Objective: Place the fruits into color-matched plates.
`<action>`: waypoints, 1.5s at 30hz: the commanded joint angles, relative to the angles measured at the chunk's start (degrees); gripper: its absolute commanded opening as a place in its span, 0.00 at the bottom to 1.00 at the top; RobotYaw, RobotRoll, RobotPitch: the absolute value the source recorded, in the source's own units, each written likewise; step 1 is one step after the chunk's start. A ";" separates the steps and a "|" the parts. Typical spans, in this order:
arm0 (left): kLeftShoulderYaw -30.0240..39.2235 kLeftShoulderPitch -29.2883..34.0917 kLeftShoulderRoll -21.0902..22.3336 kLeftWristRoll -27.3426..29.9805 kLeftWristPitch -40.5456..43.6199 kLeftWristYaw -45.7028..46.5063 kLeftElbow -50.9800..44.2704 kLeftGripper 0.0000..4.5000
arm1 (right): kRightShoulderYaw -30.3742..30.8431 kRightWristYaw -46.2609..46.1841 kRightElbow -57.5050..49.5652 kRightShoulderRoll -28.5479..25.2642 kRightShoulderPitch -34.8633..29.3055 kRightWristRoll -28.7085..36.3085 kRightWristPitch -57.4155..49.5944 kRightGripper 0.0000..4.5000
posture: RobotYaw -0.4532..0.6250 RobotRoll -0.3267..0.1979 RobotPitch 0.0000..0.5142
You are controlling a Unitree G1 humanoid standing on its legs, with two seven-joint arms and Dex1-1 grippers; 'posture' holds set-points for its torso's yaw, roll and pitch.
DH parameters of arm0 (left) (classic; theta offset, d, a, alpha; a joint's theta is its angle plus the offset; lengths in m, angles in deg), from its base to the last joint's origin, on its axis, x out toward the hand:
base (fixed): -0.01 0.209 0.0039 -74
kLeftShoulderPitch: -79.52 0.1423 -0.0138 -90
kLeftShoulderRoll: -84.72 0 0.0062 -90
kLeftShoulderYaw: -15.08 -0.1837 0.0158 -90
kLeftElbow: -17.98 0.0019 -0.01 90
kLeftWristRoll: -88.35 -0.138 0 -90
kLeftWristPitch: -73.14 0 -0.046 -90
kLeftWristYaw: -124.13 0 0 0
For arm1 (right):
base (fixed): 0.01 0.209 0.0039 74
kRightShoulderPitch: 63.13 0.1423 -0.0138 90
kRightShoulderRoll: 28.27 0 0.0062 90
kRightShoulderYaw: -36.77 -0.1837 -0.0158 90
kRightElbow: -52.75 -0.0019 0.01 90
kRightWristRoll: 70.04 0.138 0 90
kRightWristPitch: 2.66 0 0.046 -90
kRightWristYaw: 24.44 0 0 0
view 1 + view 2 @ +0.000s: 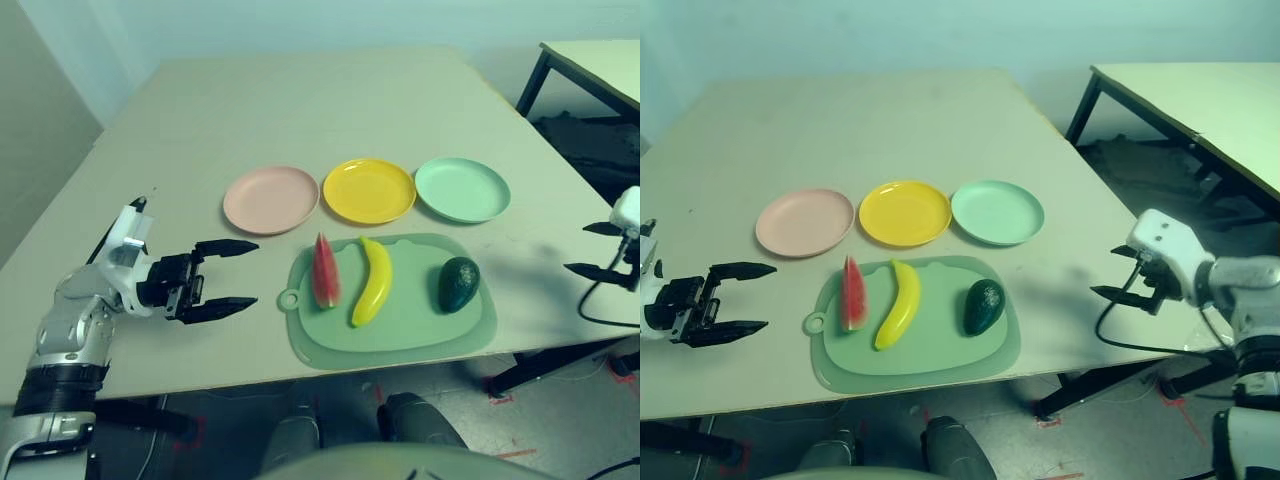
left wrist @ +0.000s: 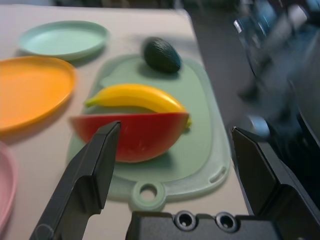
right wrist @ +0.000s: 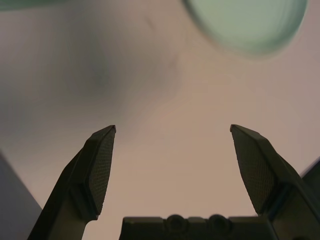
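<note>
Beige bench (image 1: 300, 110), holding the following.

Plates, three, in a row across the bench: pale pink plate (image 1: 270, 199) on the robot's left, bright yellow plate (image 1: 369, 190) in the middle, mint green plate (image 1: 462, 189) on the right. Neighbouring rims lie just beside one another. All three bare.

Green cutting mat (image 1: 400, 335), rounded rectangle with a holed tab at its left edge, on the near side of the plates.

Fruits, three, all on the mat: red watermelon wedge (image 1: 325, 272) with green rind at the left end, curved yellow banana (image 1: 373, 281) just beside it in the middle, dark green avocado (image 1: 458, 284) at the right end, apart from the banana.

Left gripper (image 1: 237, 274): over the bench to the left of the mat, pointing toward the watermelon wedge, jaws spread wide, nothing held.

Right gripper (image 1: 1110, 272): near the bench's right edge, well apart from the mat, jaws spread wide, nothing between them.
</note>
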 commanded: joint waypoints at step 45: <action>1.14 5.52 4.77 -6.06 12.38 3.64 -13.01 1.00 | 30.02 7.65 -10.64 18.67 9.74 -7.24 18.12 0.99 | 0.38 0.62 0.00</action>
